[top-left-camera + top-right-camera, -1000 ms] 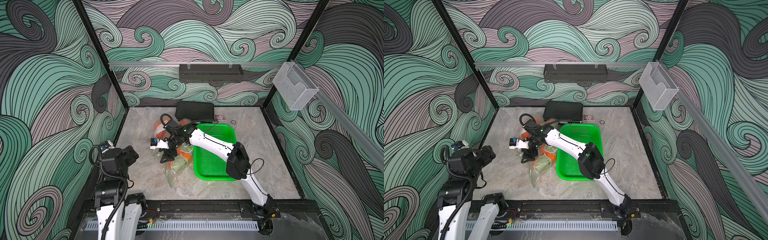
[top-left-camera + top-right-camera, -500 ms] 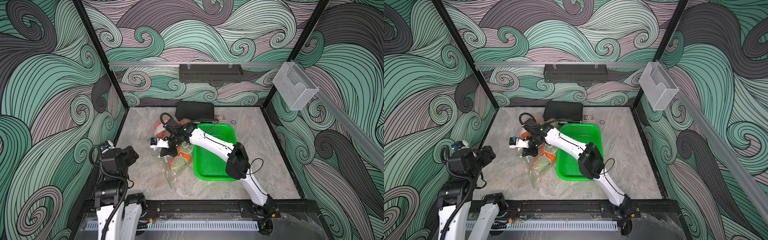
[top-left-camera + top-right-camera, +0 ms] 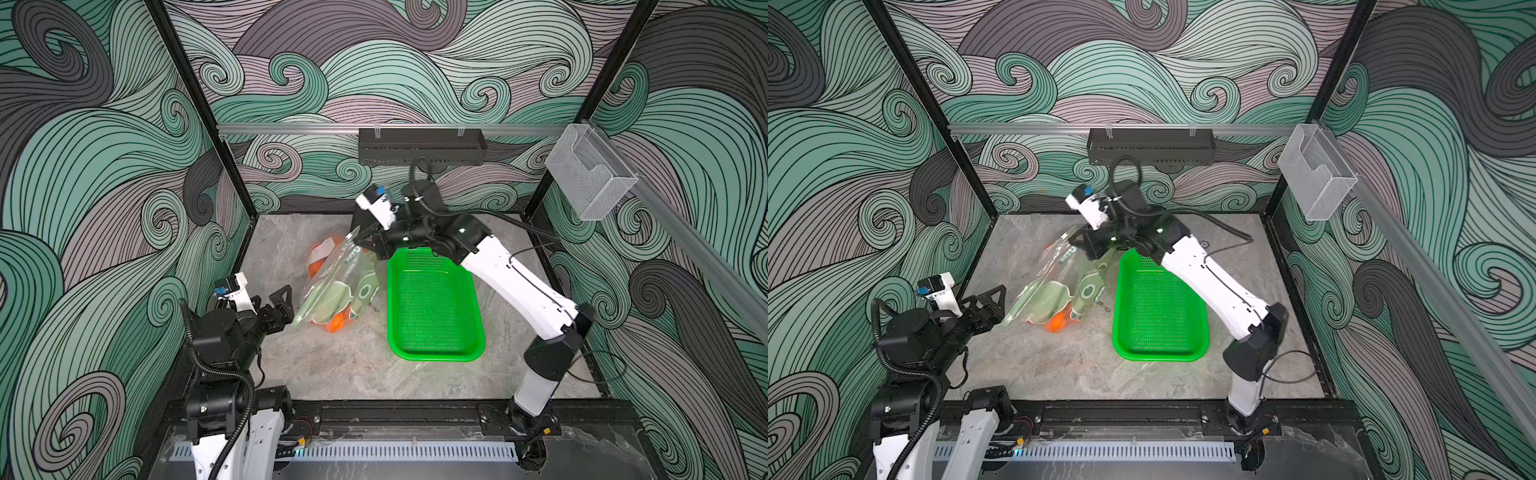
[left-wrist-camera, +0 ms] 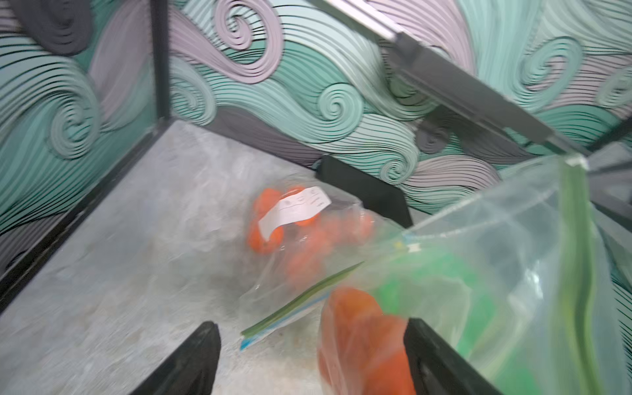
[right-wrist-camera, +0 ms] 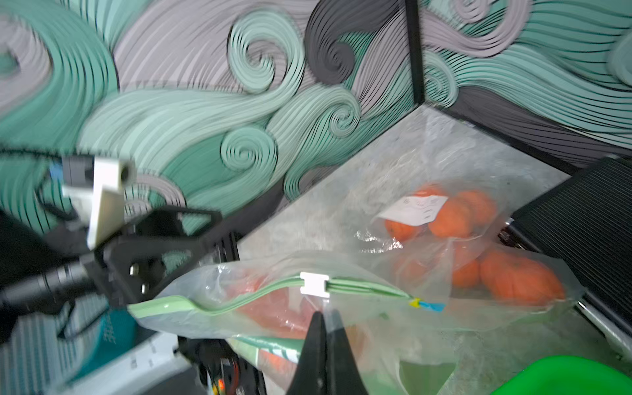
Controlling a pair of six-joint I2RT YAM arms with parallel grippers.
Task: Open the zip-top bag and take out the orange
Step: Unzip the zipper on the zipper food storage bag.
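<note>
Field notes, remote station. Landmark: green basket (image 3: pixel 434 355).

- Right gripper (image 5: pixel 323 314) is pinching the zip-top bag (image 3: pixel 338 286). Its jaws are standing pressed together on the clear film just under the green zip track. In both top views this claw is hovering above the basket's far left corner.
- The bag is hanging on a slant from that pinch, running down and away from the basket's left side. Its low end is hanging clear of the table.
- White slider (image 5: pixel 314 284) is sitting partway along the track. I cannot tell whether the mouth is open.
- The orange (image 3: pixel 334 323) is lying inside the bag, in its low end, just off the basket's left rim and about halfway along it.
- Left gripper (image 3: pixel 286 305) is standing wide, holding nothing, and pointing toward the basket from farther left. The bag's low corner is hanging just beside its tips.
- In the left wrist view the orange is showing between the two fingers (image 4: pixel 434 355), close to one of them. The blur is hiding whether they are touching.
- A second clear bag of oranges (image 3: pixel 324 253), with a white label, is lying on the table beyond the basket's far left corner and behind the lifted bag.
- A black flat box (image 5: pixel 581 212) is lying against the back wall beyond the basket, just beside that second bag.
</note>
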